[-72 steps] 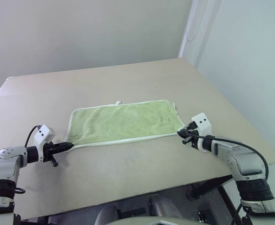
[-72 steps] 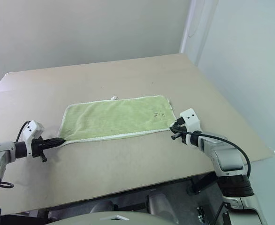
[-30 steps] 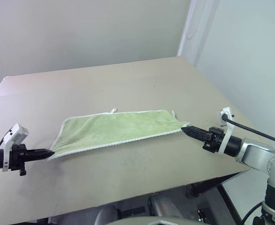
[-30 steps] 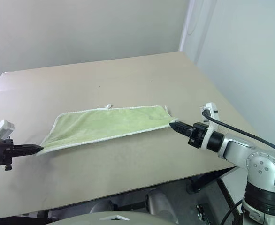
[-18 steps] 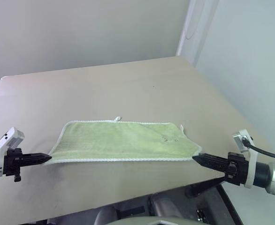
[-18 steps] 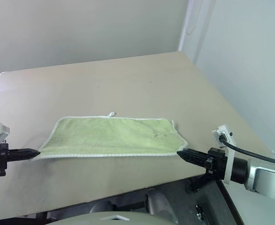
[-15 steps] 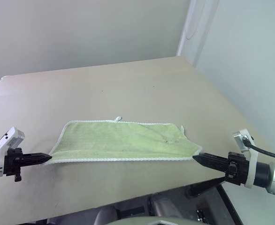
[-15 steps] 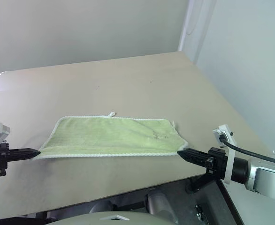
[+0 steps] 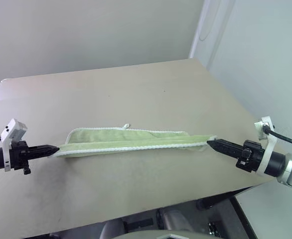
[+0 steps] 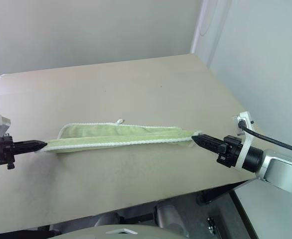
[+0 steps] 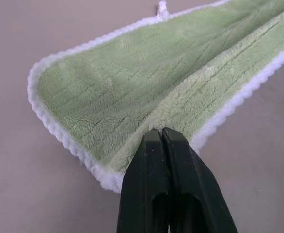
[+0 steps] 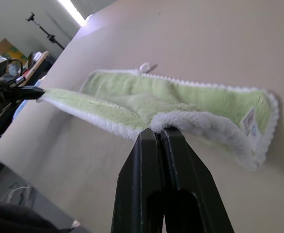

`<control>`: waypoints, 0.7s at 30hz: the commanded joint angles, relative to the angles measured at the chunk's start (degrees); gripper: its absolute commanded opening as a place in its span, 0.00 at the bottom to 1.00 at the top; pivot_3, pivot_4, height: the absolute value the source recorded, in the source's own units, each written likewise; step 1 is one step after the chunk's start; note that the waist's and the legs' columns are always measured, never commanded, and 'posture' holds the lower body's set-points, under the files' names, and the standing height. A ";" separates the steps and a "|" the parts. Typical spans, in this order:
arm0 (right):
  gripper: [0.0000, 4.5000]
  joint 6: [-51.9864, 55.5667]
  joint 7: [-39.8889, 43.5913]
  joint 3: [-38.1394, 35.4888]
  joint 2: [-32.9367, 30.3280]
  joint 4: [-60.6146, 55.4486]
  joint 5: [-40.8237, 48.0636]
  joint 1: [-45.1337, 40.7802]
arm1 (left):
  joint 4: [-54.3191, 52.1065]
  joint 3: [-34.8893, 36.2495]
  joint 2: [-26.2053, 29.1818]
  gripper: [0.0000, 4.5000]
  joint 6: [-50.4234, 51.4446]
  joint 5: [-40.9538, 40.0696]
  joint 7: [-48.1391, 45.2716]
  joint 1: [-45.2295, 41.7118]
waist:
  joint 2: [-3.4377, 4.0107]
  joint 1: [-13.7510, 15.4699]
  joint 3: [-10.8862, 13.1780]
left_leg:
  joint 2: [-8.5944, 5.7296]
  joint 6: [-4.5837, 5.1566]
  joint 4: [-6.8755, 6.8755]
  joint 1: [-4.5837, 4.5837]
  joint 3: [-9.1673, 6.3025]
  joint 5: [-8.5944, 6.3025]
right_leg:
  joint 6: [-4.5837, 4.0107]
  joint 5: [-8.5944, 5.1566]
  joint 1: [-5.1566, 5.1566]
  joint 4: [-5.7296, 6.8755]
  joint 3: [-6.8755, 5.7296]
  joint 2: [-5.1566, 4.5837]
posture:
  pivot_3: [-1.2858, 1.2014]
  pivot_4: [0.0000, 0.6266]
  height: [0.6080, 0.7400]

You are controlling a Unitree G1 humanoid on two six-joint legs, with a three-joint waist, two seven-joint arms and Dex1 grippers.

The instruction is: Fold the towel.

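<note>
— What is in front of the robot?

— A wide beige worktop [image 9: 136,89] with a plain wall behind its far edge. The towel [image 9: 136,140] lies across its middle, running lengthwise from the left side toward the right edge, nearer the front edge than the far one.

— How does the towel lie?

— Its far long edge rests on the worktop, with a small white loop tab [image 9: 126,126] sticking out there. Its near long edge is raised off the surface and pulled taut between the two grippers, so the cloth makes a long, shallow fold, seen almost edge on.

— Was it like that a moment ago?

— No. Half a second ago the near edge hung lower and closer to the front edge, and the green face spread out broad. Now that edge has been lifted and carried toward the far edge, and the towel looks like a narrow strip. About two seconds back it lay flat.

— What are the grippers doing?

— The left gripper [image 9: 55,148] is pinched tight on the towel's near left corner, its black fingers pressed together over the white edging in the left wrist view. The right gripper [image 9: 211,143] is clamped the same way on the near right corner, close to the worktop's right edge. A small white label [image 12: 249,121] shows on the upper side by the far right corner.
</note>
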 commanded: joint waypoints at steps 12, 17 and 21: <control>0.00 -1.52 -5.25 5.38 -0.41 4.04 -0.55 -5.03 | 4.65 -6.86 -0.90 0.00 2.95 2.14 1.93 -9.32 | 0.00 0.01 -0.02 | -0.02 0.00 0.02 0.02 0.00 0.00 | -0.01 0.03 0.08 0.03 0.02 0.01 | 0.52 0.00 1.00; 0.00 -1.54 -6.26 7.02 -0.06 4.76 -0.36 -5.80 | 6.89 -8.59 -1.56 0.00 2.40 3.06 1.52 -11.74 | 0.00 0.01 -0.02 | -0.02 0.00 0.04 0.02 -0.01 0.01 | -0.01 0.03 0.15 0.09 0.02 0.03 | 0.52 0.00 1.00; 0.00 -1.64 -6.75 8.04 0.30 5.61 -0.83 -6.46 | 9.13 -9.80 -2.12 0.00 1.80 3.92 1.41 -13.86 | -0.01 0.05 -0.02 | -0.02 0.01 0.02 0.02 -0.01 0.01 | -0.02 0.03 0.16 0.07 0.03 0.03 | 0.52 0.00 1.00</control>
